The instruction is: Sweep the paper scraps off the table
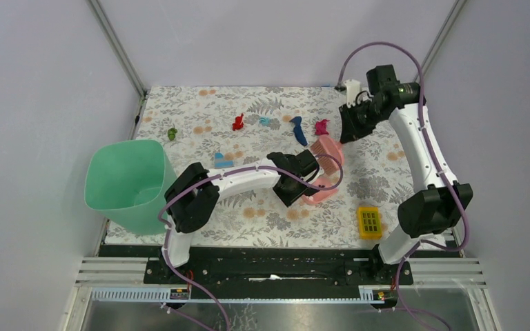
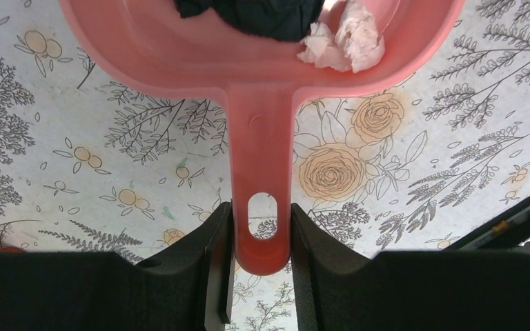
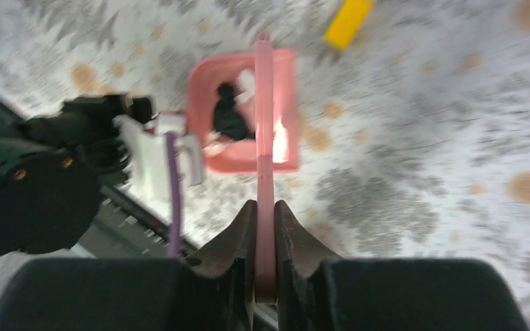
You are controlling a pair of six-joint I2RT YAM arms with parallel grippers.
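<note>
My left gripper (image 1: 297,181) (image 2: 261,234) is shut on the handle of the pink dustpan (image 1: 322,191) (image 2: 259,103), which rests on the table (image 1: 262,221). A black scrap (image 2: 248,14) and a pale crumpled scrap (image 2: 345,41) lie in the pan. My right gripper (image 1: 350,127) (image 3: 265,248) is shut on the pink brush (image 1: 328,148) (image 3: 265,103), held above the dustpan (image 3: 210,148). Paper scraps lie along the far side: green (image 1: 172,133), red (image 1: 238,123), teal (image 1: 264,122), navy (image 1: 299,129), magenta (image 1: 321,127), and a light blue one (image 1: 222,163).
A mint green bin (image 1: 125,183) stands at the table's left edge. A yellow block with holes (image 1: 369,222) (image 3: 347,21) lies near the front right. A black rail (image 1: 276,265) runs along the near edge. The left arm (image 3: 41,179) shows in the right wrist view.
</note>
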